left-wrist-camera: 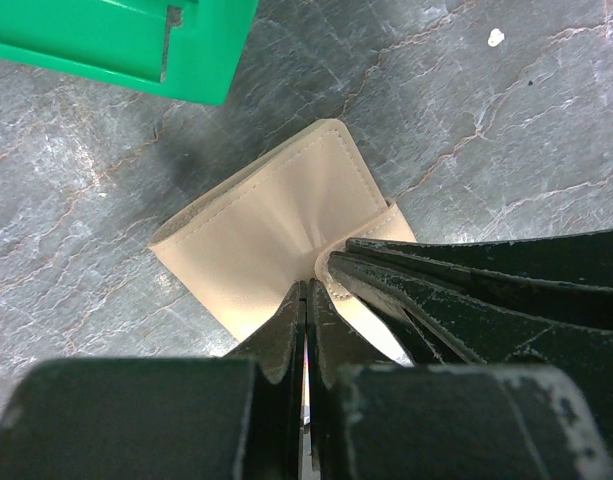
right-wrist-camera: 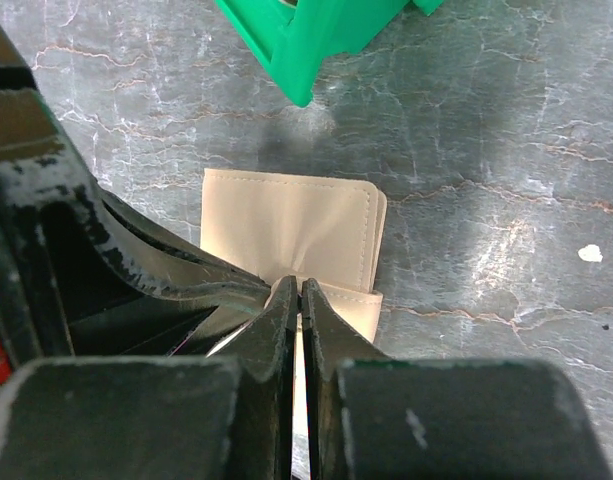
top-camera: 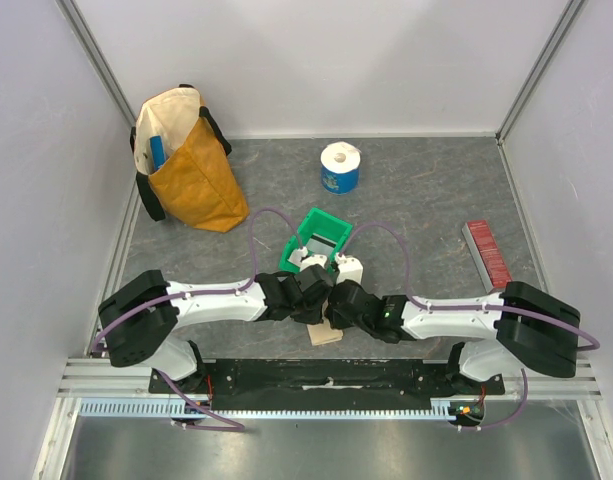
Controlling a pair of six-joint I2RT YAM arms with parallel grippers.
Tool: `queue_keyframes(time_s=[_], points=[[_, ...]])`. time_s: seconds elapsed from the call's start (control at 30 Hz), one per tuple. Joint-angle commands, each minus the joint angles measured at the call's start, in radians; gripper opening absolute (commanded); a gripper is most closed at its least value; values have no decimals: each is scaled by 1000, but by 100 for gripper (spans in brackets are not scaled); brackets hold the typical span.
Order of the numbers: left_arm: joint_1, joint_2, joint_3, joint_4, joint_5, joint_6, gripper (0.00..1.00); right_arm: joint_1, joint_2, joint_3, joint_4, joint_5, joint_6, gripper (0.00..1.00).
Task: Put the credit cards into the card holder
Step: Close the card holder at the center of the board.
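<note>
Green bin (top-camera: 298,247) sits mid-desk, open top, with pale flat credit cards (top-camera: 322,243) inside; the count can't be told. Yellow-and-cream bag (top-camera: 191,170) with black straps stands far left, mouth open, a blue item (top-camera: 158,152) sticking up inside. The card holder (left-wrist-camera: 271,225), tan and stitched, lies folded flat on the desk just near of the bin, apart from it, and no card shows in it. Left jaws are narrow, pinched on the pocket edge at the holder's middle. Right jaws are narrow too, pinched on the small tab (left-wrist-camera: 386,225) at the same edge, right beside the left ones. A white roll in a blue wrapper (top-camera: 340,167) stands far centre, and a red ridged strip (top-camera: 488,252) lies flat at right, both well apart from the bin. The desk (top-camera: 426,200) is dark grey with a marbled pattern. Plain pale walls (top-camera: 316,60) close in three sides, with metal posts in the far corners.
</note>
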Motion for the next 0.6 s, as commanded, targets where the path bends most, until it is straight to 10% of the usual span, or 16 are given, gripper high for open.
queue_keyframes(time_s=[0.0,0.57], points=[[-12,23,-39,-15,-35,-30,2,52,64,-55,-123,-31,67,6],[-13,-6,-71,2,-48,-116,2,139,57,-101,-182,44,162,0]])
